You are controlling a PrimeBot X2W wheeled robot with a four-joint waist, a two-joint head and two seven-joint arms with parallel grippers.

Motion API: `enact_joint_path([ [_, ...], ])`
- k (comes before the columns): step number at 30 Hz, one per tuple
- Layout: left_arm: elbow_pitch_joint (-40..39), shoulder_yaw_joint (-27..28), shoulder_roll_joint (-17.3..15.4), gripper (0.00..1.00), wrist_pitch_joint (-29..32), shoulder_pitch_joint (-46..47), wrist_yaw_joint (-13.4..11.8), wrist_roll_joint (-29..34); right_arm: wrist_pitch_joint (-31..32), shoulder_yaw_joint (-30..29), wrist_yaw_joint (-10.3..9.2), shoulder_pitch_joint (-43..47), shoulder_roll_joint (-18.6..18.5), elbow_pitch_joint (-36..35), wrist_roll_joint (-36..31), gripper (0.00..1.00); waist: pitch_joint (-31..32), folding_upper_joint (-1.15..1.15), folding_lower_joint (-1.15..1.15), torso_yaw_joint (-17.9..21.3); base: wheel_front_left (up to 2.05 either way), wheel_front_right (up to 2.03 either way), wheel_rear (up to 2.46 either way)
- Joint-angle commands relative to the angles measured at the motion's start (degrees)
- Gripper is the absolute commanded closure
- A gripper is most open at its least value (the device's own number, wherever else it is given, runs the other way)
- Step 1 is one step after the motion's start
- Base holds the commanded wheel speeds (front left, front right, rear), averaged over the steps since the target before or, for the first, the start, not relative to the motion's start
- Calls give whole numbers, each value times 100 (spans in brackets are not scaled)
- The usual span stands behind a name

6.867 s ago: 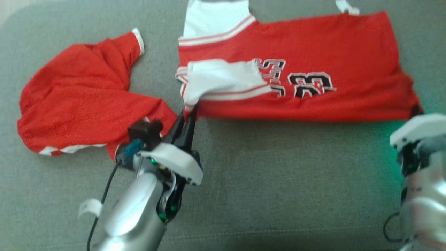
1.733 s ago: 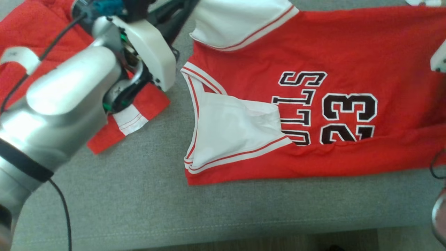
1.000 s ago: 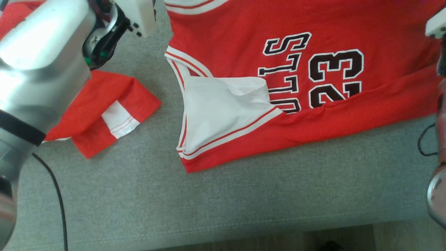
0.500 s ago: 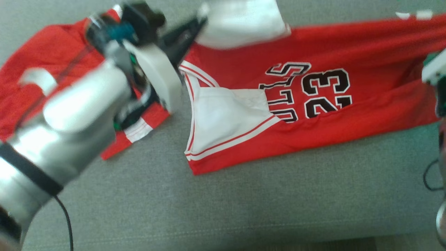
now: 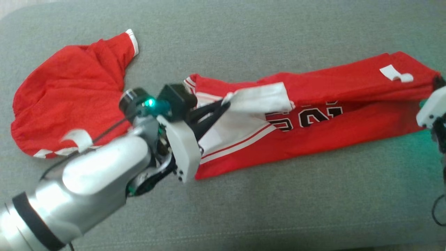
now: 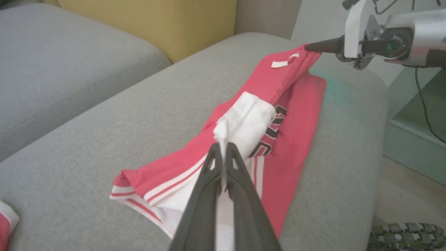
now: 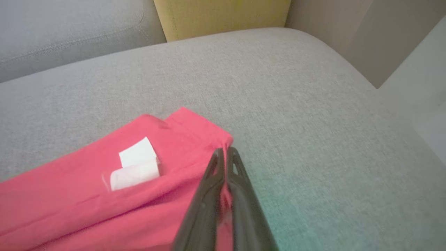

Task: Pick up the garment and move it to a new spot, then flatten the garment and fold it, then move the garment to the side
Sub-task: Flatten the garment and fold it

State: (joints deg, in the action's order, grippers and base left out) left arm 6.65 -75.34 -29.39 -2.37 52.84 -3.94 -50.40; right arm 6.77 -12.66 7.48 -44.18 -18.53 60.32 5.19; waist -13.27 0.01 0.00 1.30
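The garment is a red jersey [image 5: 331,129] with white armhole panels and black numbers, lying lengthwise on the grey sofa seat. Its far half is lifted and drawn over the front, covering the top of the numbers. My left gripper [image 5: 225,101] is shut on the white armhole panel [image 6: 251,118] at the jersey's left end, the cloth pinched between the fingers [image 6: 223,153]. At the far right, my right gripper [image 5: 437,79] is shut on the red hem corner [image 7: 195,139], next to a white tag [image 7: 136,167]. The left wrist view also has the right gripper [image 6: 308,47] at the hem.
A second red garment [image 5: 66,101] with white trim lies crumpled at the left of the seat. A yellow cushion [image 6: 156,24] and a grey backrest [image 6: 62,59] stand behind. The seat's right edge [image 6: 366,139] drops to the floor.
Both grippers have drawn the jersey's far edge toward me, so the far half now folds over the lettering. The head camera has also shifted back up.
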Motion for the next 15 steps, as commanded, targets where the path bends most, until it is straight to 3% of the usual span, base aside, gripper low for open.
enact_joint_path([
  [1,-130,234,-192,100,12,151,-33,49,20,120,1,3,-119,-212,45,100,20,-1,0,16,0,0,0],
  [15,-256,207,-71,100,390,-449,-18,223,1255,578,1,964,-324,-1257,586,100,91,-1,0,119,0,0,0],
])
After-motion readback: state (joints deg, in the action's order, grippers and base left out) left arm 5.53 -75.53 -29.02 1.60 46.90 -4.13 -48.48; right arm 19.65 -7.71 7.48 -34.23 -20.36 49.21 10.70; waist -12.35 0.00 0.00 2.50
